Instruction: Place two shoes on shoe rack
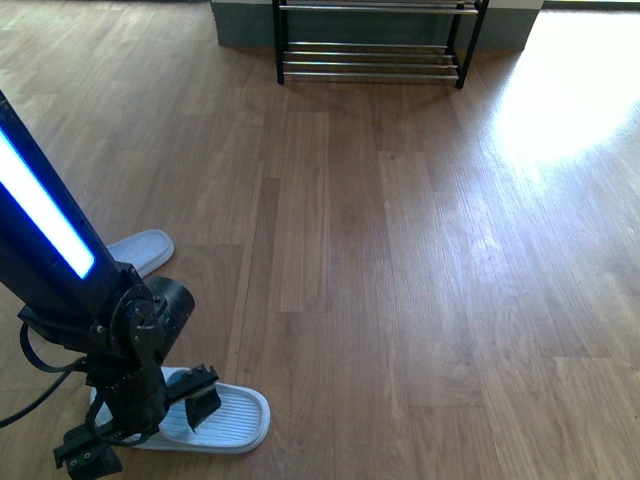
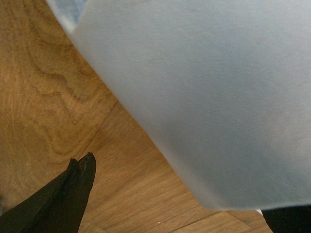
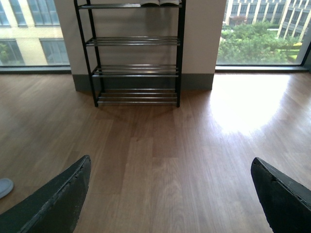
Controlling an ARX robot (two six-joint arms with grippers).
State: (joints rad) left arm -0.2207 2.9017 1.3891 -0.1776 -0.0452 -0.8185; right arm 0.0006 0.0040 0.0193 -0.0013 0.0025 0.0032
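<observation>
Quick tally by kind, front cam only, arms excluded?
Pale shoes: 2, the near shoe and the far shoe
Shoe rack: 1
Total: 3

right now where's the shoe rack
In the front view the shoe rack stands top centre against the far wall, across the floor from the shoe at bottom left.

Shoe rack (image 1: 370,62) top cut off; far shoe (image 1: 145,248) half hidden behind left arm (image 1: 40,280); near shoe (image 2: 204,97) partly hidden by left gripper.
</observation>
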